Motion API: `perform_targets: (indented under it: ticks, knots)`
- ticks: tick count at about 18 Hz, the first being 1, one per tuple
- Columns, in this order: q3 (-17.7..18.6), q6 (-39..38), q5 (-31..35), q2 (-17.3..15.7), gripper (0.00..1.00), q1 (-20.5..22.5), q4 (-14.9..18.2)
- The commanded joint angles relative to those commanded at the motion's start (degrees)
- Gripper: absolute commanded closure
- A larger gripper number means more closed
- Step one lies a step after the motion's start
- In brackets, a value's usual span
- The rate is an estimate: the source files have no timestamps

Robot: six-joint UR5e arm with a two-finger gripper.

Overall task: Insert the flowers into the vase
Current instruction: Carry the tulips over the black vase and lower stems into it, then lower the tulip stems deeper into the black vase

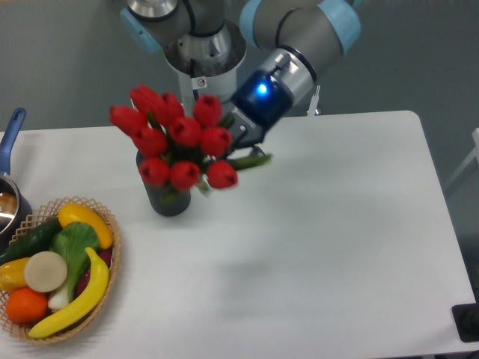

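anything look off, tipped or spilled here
Nothing stands out. The vase stands upright on the table, mostly hidden behind the flowers, which the gripper holds in front of it. The fruit and vegetables sit inside the basket, none spilled. Whether the stems have entered the vase cannot be seen.

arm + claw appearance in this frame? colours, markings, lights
Arm: grey cylindrical links with light-blue joint caps. The wrist is a silver band running into a black section with a glowing blue light. The claw looks black and is mostly hidden behind the flowers. No loose cables show.
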State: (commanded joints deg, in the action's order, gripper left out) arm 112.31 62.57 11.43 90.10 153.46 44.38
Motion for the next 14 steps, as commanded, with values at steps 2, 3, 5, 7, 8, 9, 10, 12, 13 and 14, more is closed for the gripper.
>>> perform_targets:
  ticks: [2, 3, 5, 7, 8, 9, 10, 12, 13, 14]
  knots:
    - [4.30, 2.01, -0.36, -3.08, 0.89, 0.35, 0.00]
    - [6.50, 3.33, -0.70, -4.66, 0.89, 0.61, 0.00]
    - [10.72, 5.79, -2.19, -7.65, 0.89, 1.58, 0.00]
    - [13.54, 5.98, -3.69, -9.94, 0.89, 2.11, 0.00]
    - [14.59, 5.98, -3.70, -10.73, 0.89, 2.20, 0.09]
    - [15.74, 6.07, -3.78, -11.08, 0.89, 2.37, 0.00]
    - [16.36, 6.07, -3.78, -11.52, 0.89, 2.46, 0.00]
    - [17.94, 6.07, -3.78, -11.97, 0.89, 2.29, 0.00]
    - [18.73, 6.16, -3.87, -12.32, 0.89, 2.37, 0.00]
    - [19.52, 6.85, -4.05, -12.23, 0.89, 2.46, 0.00]
